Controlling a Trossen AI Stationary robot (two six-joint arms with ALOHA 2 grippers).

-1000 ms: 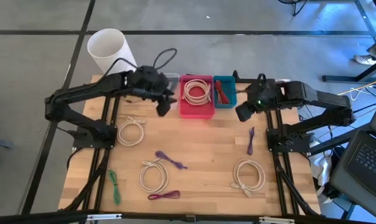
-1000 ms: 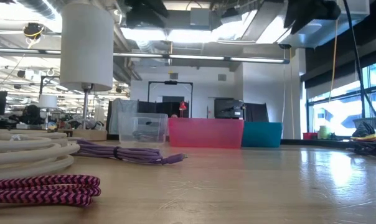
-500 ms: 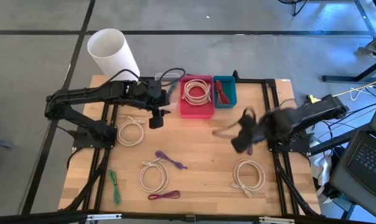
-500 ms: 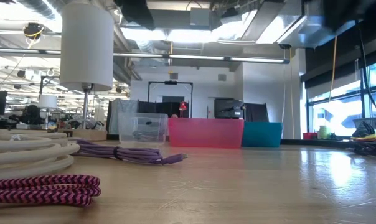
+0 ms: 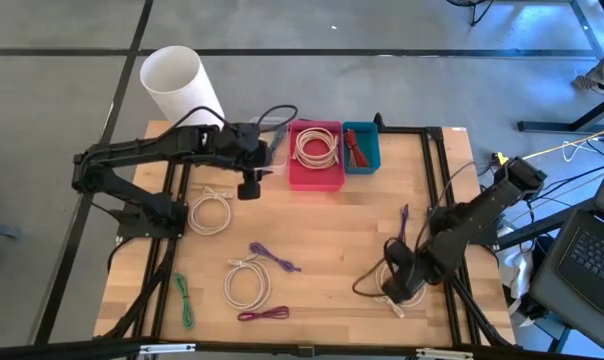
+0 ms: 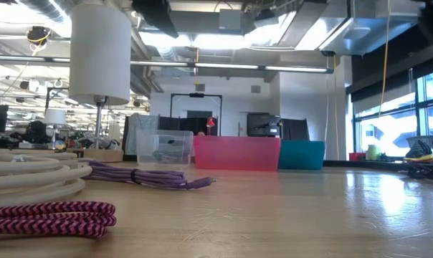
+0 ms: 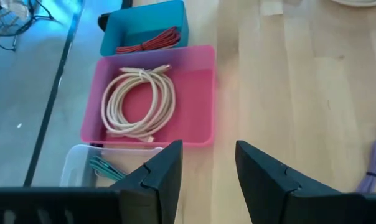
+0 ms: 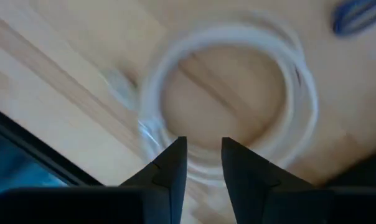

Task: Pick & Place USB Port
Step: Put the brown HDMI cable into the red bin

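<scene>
My right gripper (image 5: 395,270) is open and low over the near right of the table, above a white coiled cable (image 5: 402,283). In the right wrist view its fingers (image 8: 204,155) stand over the near arc of that coil (image 8: 228,99), which lies flat on the wood. My left gripper (image 5: 250,186) is open and hangs above the table just left of the pink bin (image 5: 315,178). The left wrist view (image 7: 210,168) looks past it at the pink bin (image 7: 194,134), which holds a white coil (image 7: 138,102).
A teal bin (image 5: 360,146) holds a red cable, and a clear bin (image 5: 273,128) sits left of the pink one. More white coils (image 5: 210,212) (image 5: 247,283), purple cables (image 5: 274,257) (image 5: 403,225), a green cable (image 5: 185,300) and a magenta cable (image 5: 263,314) lie on the table. A white cylinder (image 5: 179,82) stands at the far left corner.
My right arm has swung from beside the teal bin toward the table's near edge and dropped over the near-right white coil. My left gripper has drawn back a little from the pink bin, toward the left and near side.
</scene>
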